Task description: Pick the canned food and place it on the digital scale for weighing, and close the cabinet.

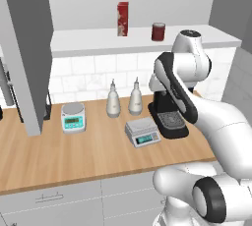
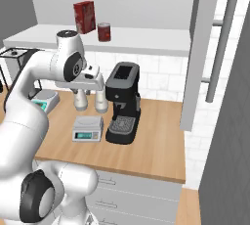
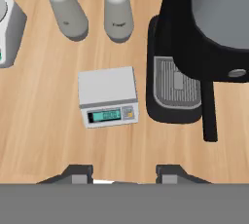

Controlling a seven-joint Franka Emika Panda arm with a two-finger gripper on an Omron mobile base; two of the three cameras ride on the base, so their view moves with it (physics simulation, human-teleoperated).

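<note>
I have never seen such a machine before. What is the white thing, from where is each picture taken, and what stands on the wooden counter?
The white thing is a robot arm with a two-finger gripper, shut on nothing. Two pictures come from cameras behind the arm, left and right; the third looks down from the hand. On the wooden counter stand a low light-grey digital scale with a square platform, a scale with a round platform, two grey bottles and a black coffee machine. The small dark red can stands on the shelf of the open grey wall cabinet, beside a red carton.

Dark red canned food (image 1: 158, 31) upright on shelf, digital scale (image 3: 108, 96) bare, cabinet (image 2: 199, 53) open
</note>
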